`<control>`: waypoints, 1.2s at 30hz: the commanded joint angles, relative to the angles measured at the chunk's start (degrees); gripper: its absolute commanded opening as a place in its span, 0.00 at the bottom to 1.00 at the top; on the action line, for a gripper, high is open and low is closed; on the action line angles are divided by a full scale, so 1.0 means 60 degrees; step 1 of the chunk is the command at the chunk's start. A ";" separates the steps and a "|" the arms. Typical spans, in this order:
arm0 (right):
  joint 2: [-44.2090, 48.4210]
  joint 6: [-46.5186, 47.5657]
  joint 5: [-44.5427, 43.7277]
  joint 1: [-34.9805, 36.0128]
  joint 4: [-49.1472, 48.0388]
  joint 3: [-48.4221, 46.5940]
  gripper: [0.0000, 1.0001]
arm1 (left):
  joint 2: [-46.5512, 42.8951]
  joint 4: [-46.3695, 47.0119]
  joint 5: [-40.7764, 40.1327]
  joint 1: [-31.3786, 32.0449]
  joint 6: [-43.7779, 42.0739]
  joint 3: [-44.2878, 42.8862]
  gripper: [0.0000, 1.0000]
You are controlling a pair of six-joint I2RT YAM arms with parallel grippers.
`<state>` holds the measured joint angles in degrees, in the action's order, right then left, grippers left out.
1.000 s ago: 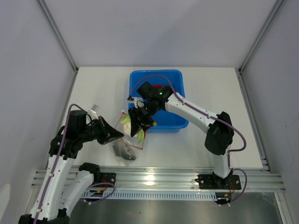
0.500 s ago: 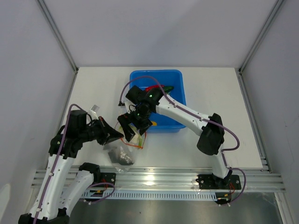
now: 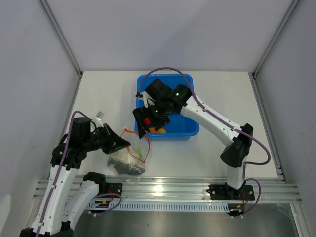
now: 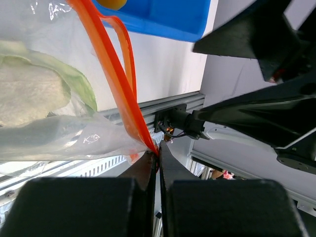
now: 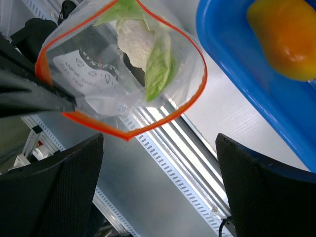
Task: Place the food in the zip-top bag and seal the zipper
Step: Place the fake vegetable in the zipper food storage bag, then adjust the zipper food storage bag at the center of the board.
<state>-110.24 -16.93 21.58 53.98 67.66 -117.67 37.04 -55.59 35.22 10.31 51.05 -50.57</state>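
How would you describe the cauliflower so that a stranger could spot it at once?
Start at the blue bin on the table. Just beside its near corner the left hand pinches a clear zip-top bag with an orange-red mouth. The cauliflower lies inside: the only white lump wrapped in green leaves.

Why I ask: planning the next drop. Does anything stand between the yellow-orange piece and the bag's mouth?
Only my open right hand and the wall of the blue bin, with the yellow-orange piece inside. The zip-top bag gapes open beside it, its mouth unobstructed.
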 commanded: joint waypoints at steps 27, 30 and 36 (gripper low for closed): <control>0.0707 -0.1412 0.1515 -0.0075 -0.3000 0.3879 0.53 | -0.0387 0.0169 0.0531 -0.0062 0.0164 0.0034 0.01; 0.0487 -0.1441 0.1617 -0.0016 -0.3117 0.3879 0.52 | -0.0372 0.0169 0.0545 -0.0062 0.0164 0.0005 0.01; 0.0414 -0.1427 0.1662 0.0042 -0.3264 0.3938 0.17 | -0.0445 0.0169 0.0546 -0.0062 0.0223 0.0005 0.01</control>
<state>-107.98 -24.99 30.57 53.93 49.87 -92.29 35.18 -56.27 36.32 10.31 51.20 -50.35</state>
